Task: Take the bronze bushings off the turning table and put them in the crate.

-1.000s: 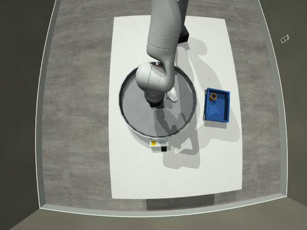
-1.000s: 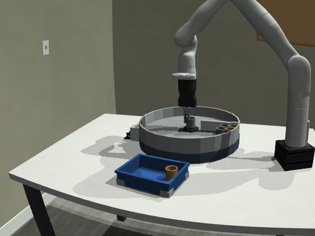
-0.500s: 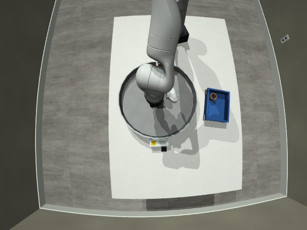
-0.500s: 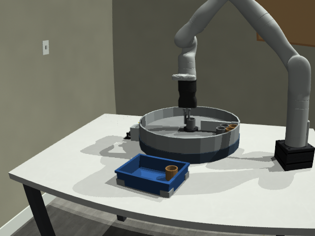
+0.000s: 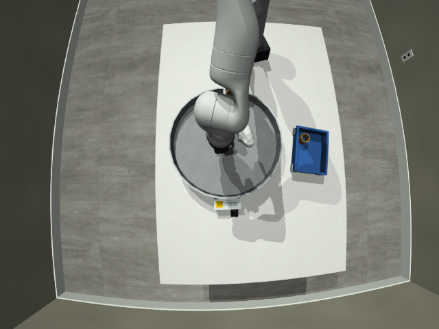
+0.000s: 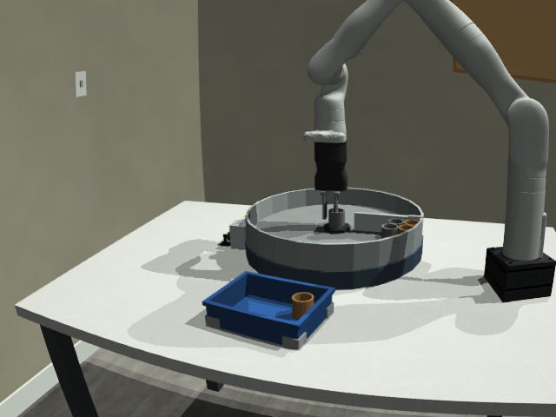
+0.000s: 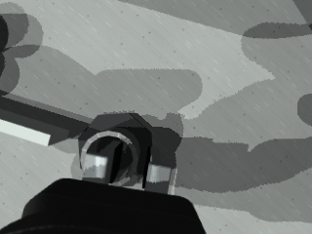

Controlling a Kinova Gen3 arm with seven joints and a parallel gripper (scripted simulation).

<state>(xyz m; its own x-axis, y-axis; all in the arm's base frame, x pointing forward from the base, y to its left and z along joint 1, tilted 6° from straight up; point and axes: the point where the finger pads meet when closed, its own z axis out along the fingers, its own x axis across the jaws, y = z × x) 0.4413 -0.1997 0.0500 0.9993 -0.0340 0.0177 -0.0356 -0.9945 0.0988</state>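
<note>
The round grey turning table [image 5: 198, 159] [image 6: 287, 244] stands mid-table. A grey steel bushing [image 6: 336, 218] stands upright on the dark hub at its centre; the wrist view shows its ring [image 7: 109, 153]. My gripper [image 6: 329, 204] [image 7: 134, 158] [image 5: 223, 149] hangs straight over it, one finger inside the ring and one outside, spread off the wall: open. By the far right rim sit two steel bushings [image 6: 388, 229] and two bronze bushings [image 6: 409, 223]; a bit of bronze [image 5: 228, 92] shows behind the arm. One bronze bushing [image 5: 304, 137] [image 6: 301, 304] stands in the blue crate [image 5: 310, 150] [image 6: 269, 307].
A low divider wall [image 6: 373, 221] runs from the hub to the table's rim beside the bushings. A small control box [image 5: 226, 204] sits at the turning table's outer edge. The arm's black base [image 6: 519, 274] stands at the right.
</note>
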